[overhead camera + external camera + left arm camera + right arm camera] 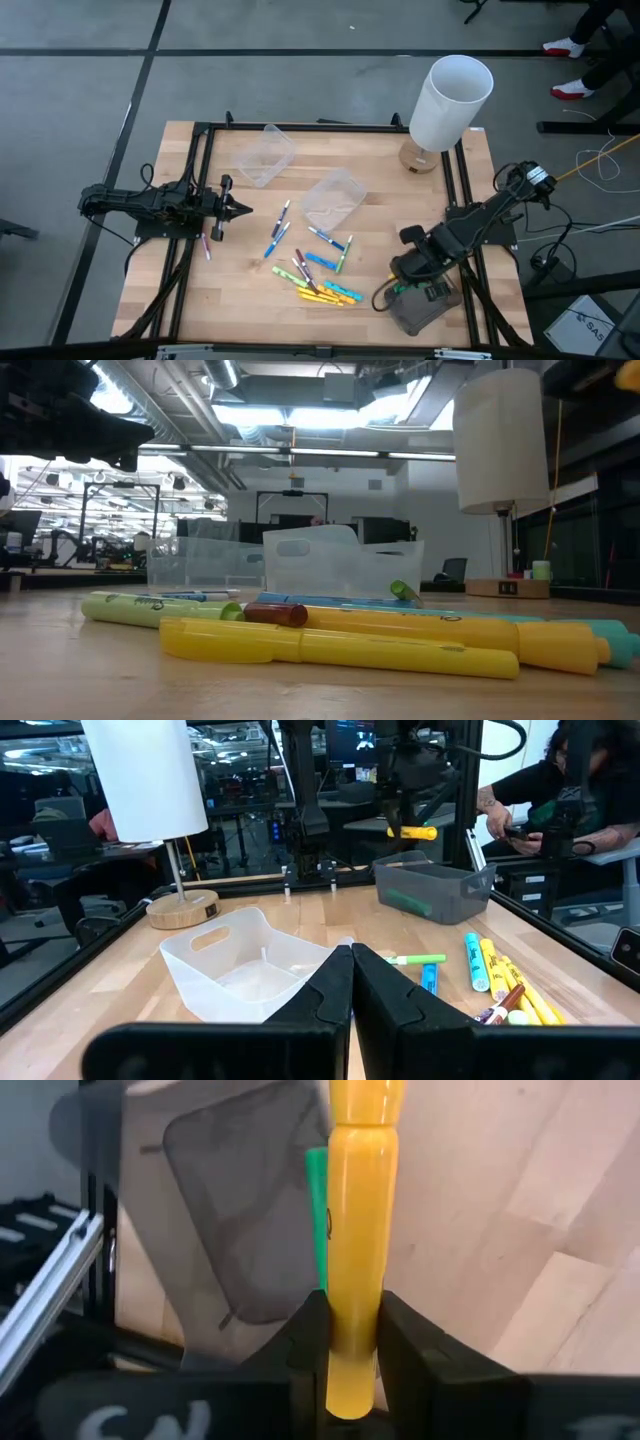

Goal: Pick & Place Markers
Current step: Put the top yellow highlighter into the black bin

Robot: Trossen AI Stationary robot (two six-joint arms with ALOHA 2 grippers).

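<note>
Markers [318, 278] lie scattered near the front middle of the wooden table [240, 300], mostly in a loose heap of yellow, green and light blue pens, with a few more strewn toward the two clear tubs [333, 197]. One yellow marker [358, 1230] is already off the table: the right gripper [352, 1342] pinches it near one end, its jaws pressed against the barrel from both sides, and the pen's long axis runs straight out ahead between the fingers. Directly beyond it, in the right wrist view, sits the grey bin [230, 1210] at the table's front right corner, with a green marker [317, 1200] lying inside. So the held pen hangs above or just beside the bin's opening, and I judge that the next move is a plain release, provided the free end clears the bin wall.

The left gripper [244, 209] waits over the table's left side, its fingers pressed together on nothing, pointing toward the tubs. The heap lies nearer the right arm than the left, though a lone marker [207, 247] rests close to the left arm's base.
</note>
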